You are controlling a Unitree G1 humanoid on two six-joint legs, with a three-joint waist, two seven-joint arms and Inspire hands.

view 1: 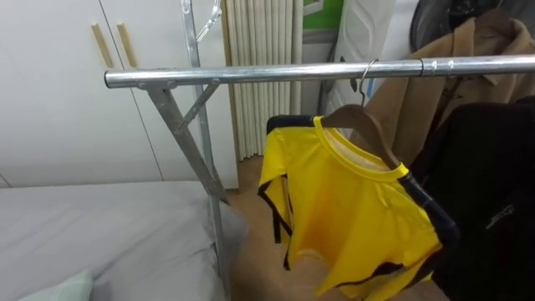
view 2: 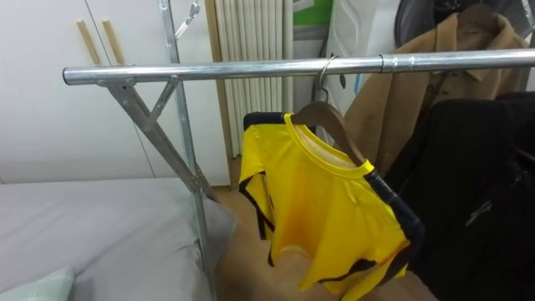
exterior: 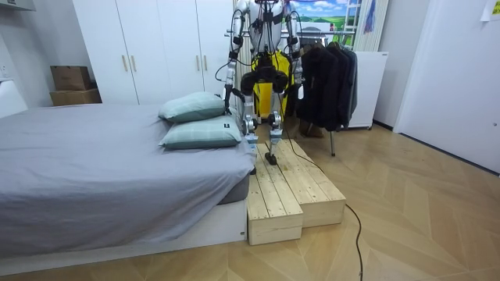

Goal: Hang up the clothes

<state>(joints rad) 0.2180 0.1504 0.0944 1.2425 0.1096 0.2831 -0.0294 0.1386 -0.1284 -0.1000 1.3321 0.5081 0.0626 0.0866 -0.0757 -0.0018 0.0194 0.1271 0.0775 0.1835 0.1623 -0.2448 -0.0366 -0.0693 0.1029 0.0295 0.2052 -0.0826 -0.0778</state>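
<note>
Shiny metal rail [view 1: 318, 73] at twelve o'clock; smooth wooden hanger [view 1: 374, 130]; sleek yellow cloth shirt [view 1: 351, 217]; matt grey bedsheet [view 1: 100, 226] at eight o'clock.

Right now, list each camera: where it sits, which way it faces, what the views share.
Left eye view: on the robot's head, looking slightly down at the metal rail and the yellow shirt hanging from it.
Right eye view: beside it on the head, same aim, the scene shifted slightly left.
Room view: stands off past the bed's foot, facing the rail; the robot, all but its head, shows from behind, on the wooden platform.
Shared: all three see the shirt, bed and dark coats.
</note>
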